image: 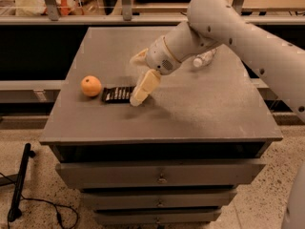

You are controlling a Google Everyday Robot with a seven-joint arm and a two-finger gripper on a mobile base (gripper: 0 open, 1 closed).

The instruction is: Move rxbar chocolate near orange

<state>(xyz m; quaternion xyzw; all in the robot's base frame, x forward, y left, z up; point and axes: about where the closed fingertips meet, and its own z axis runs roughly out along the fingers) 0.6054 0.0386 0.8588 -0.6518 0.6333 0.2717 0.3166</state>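
The orange (90,86) sits on the left part of the grey table top (200,109). The rxbar chocolate (117,94), a flat black wrapper with pale lettering, lies flat on the table just right of the orange, a small gap between them. My gripper (135,80) is at the bar's right end. It is open, with one tan finger (144,87) pointing down beside the bar's right edge and the other finger (138,57) raised behind it. It holds nothing.
A clear plastic water bottle (204,58) lies on the table behind my arm, towards the back right. The table stands on a set of drawers (162,175). A railing and a shelf run behind it. A black cable lies on the floor at the left.
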